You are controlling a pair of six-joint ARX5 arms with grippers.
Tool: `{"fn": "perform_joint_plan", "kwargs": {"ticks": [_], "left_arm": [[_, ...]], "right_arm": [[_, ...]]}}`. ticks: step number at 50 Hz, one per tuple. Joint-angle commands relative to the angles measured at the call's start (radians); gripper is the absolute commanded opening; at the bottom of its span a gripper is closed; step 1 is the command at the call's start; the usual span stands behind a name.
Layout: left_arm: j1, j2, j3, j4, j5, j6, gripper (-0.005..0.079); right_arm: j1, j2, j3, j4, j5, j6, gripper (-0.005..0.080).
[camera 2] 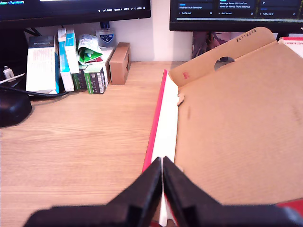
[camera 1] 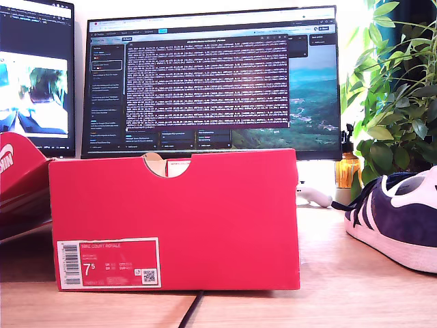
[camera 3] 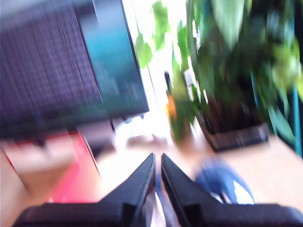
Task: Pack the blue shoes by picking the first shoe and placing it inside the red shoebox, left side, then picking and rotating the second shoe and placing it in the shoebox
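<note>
The exterior view shows the big bright red cardboard shoebox [camera 1: 205, 225] standing on the light wooden desk [camera 1: 341, 287]. Its long side faces the camera. There is a half-round notch [camera 1: 167, 164] cut in its top edge, and a white-edged label [camera 1: 109, 262] with 7.5 and a barcode sits low on the side, toward the exterior view's left. I cannot see into the box from here.

One navy blue suede shoe with white stripes and a white rubber sole [camera 1: 399, 215] rests on the desk at the exterior view's right edge, well apart from the box. Only part of it shows. Dark laces hang off its front.

A red lid with white letters [camera 1: 17, 184] leans at the exterior view's left edge, just beside the box. Behind the box stands a wide computer screen full of text [camera 1: 212, 78]. A leafy green plant [camera 1: 399, 96] fills the exterior view's upper right, with a small amber bottle [camera 1: 348, 167] next to it.

In the first wrist view my first gripper [camera 2: 162, 165] has its black jaws pressed together with nothing between them. It hangs over a white and red edge [camera 2: 163, 123] beside a wide brown cardboard sheet [camera 2: 236, 142]. Small boxes [camera 2: 71, 61] stand by the wall.

The second wrist view is very blurry. My second gripper [camera 3: 157, 163] has its jaws nearly touching, holding nothing I can see. A blue shape, likely the shoe [camera 3: 220, 182], lies just past the tips.
</note>
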Motion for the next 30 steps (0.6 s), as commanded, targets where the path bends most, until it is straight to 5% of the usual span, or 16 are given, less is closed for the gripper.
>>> {"fn": "perform_joint_plan", "kwargs": {"ticks": [1,7,18,30], "left_arm": [[-0.002,-0.009,-0.036,0.006,0.001,-0.004,-0.0011],[-0.002,-0.009,-0.036,0.006,0.001,-0.004,-0.0011],[-0.002,-0.009,-0.036,0.006,0.001,-0.004,-0.0011],[-0.002,-0.009,-0.036,0.006,0.001,-0.004,-0.0011]], "right_arm": [[0.005,0.014,0.082,-0.009,-0.001,0.01,-0.0013],[0.005,0.108,0.23,-0.184,-0.032,-0.045,-0.0013],[0.005,0.437,0.496,-0.639,-0.129,-0.402,-0.0013],[0.006,0.781,0.712,-0.983,-0.101,-0.764,-0.0013]]}}
